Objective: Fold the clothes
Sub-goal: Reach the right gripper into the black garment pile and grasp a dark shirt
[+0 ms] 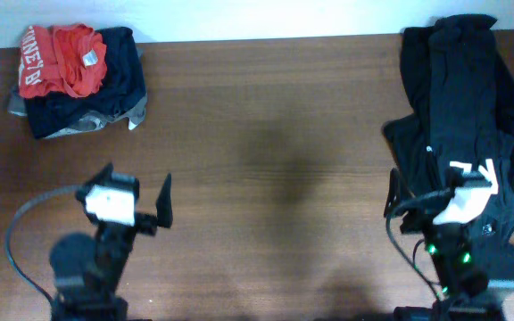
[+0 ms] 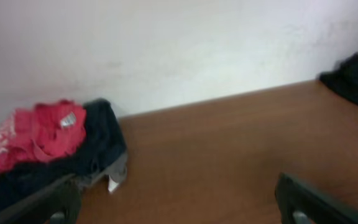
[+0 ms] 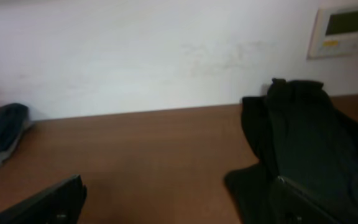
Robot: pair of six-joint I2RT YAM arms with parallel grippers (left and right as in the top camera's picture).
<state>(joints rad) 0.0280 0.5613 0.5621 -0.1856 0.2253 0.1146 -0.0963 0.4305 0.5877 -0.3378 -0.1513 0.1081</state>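
A heap of black T-shirts (image 1: 467, 107) lies at the table's right side, one showing big white letters (image 1: 469, 169). It also shows in the right wrist view (image 3: 309, 143) and at the far right of the left wrist view (image 2: 356, 78). A folded stack with a red garment (image 1: 65, 58) on navy (image 1: 119, 76) and grey cloth sits at the back left, seen too in the left wrist view (image 2: 39, 134). My left gripper (image 1: 136, 185) (image 2: 179, 208) is open and empty over bare wood. My right gripper (image 1: 435, 183) (image 3: 179, 208) is open and empty, its right finger over the black heap's near edge.
The brown wooden table (image 1: 275, 134) stretches between the two piles. A white wall runs along its far edge, with a wall panel (image 3: 344, 28) at the right. The folded stack's edge shows at the far left of the right wrist view (image 3: 2, 134).
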